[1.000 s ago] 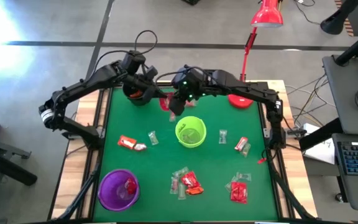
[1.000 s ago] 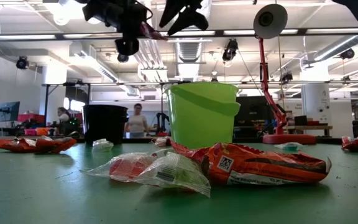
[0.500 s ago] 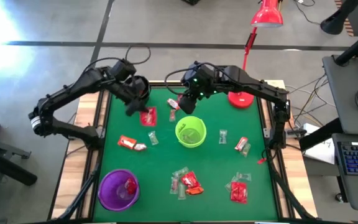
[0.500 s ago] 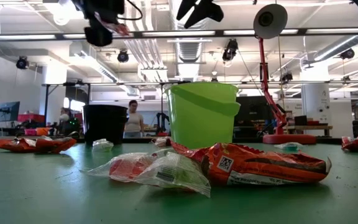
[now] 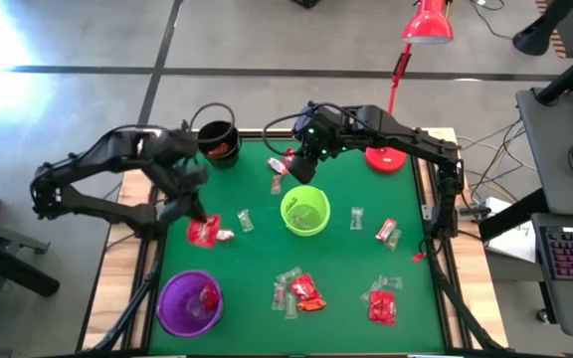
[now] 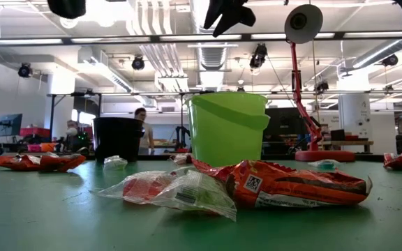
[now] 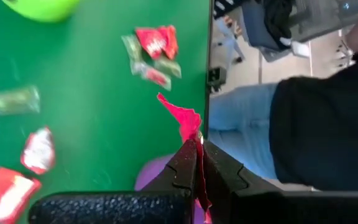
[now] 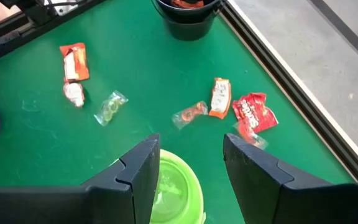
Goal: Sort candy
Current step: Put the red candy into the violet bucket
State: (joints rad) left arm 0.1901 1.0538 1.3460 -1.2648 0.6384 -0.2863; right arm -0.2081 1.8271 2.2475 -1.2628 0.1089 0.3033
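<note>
Red foil sticks out from between the shut jaws of the left gripper: a red candy, pinched by one edge so the rest hangs free ahead of the fingertips. That thin-edge grip looks chosen so the sweet drops cleanly once the jaws part. Just beyond the jaws lies the purple cup, which already has red in it, so this arm probably carries its piece there.

Over the green cup hangs the right gripper, jaws part open and holding nothing, the cup's rim directly under the gap. That fits a release just made or a pause before the next pick. Ahead of these jaws lie a red candy, an orange one and two clear ones, with the black cup farther out. More candy is scattered across the mat, well apart from both grippers, so sorting is far from done.
</note>
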